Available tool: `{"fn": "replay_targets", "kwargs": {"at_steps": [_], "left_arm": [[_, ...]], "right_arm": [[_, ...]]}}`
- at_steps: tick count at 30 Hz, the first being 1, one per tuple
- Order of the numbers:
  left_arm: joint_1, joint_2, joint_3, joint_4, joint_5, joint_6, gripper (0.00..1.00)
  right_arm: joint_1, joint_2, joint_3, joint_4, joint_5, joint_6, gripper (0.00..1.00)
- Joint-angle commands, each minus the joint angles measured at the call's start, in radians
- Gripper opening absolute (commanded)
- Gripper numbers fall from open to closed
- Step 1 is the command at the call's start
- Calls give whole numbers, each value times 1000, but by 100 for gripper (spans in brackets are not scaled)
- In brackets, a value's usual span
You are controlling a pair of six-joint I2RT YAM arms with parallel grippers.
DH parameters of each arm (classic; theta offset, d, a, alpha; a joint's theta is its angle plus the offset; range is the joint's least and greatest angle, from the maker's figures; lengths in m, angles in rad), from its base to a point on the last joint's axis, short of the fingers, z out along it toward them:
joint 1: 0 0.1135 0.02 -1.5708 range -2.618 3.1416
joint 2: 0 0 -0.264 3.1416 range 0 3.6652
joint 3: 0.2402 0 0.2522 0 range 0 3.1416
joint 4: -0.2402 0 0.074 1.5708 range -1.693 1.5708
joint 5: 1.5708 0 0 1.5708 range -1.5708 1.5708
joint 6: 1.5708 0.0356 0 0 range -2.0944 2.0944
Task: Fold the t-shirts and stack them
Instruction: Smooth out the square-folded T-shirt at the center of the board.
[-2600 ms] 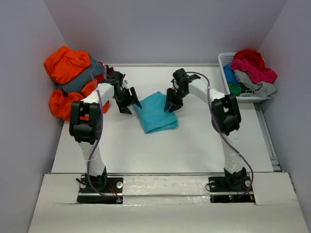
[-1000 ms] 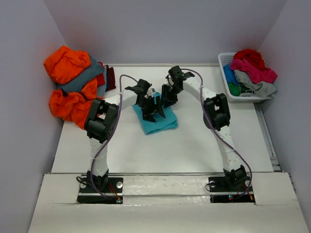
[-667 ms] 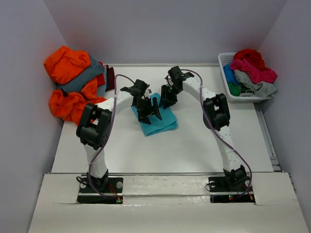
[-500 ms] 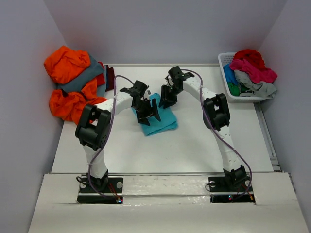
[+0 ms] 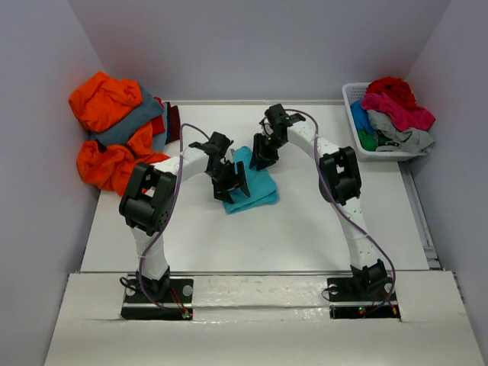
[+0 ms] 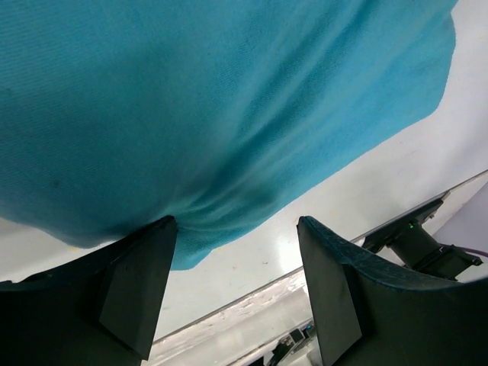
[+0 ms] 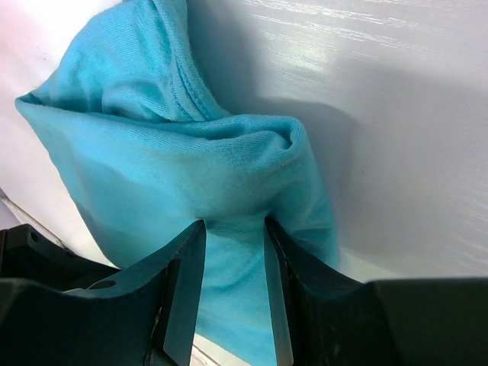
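Two grippers meet at the turquoise t-shirt (image 5: 258, 188) lying folded mid-table (image 5: 305, 229): the right gripper (image 5: 261, 158) rests part open at its far edge, and the left gripper (image 5: 232, 183), fingers spread wide, straddles its left edge. Orange and grey t-shirts (image 5: 103, 103) are heaped far left, with others filling the white basket (image 5: 352, 95).

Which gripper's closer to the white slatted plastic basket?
Right. The right gripper rests part open on the turquoise cloth t-shirt on the side toward the white slatted plastic basket; the left gripper sits at the shirt's opposite side, farther away.
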Motion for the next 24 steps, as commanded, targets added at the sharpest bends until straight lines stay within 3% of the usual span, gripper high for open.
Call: {"fn": "replay_targets", "kwargs": {"at_steps": [1, 14, 24], "left_arm": [[-3, 2, -26, -26, -19, 28, 78], [119, 11, 28, -73, -62, 66, 78], [156, 180, 299, -145, -85, 90, 78]], "right_arm": [[-10, 30, -19, -20, 62, -30, 43], [-48, -61, -177, -37, 133, -27, 43], [-48, -200, -405, -34, 134, -26, 43]]}}
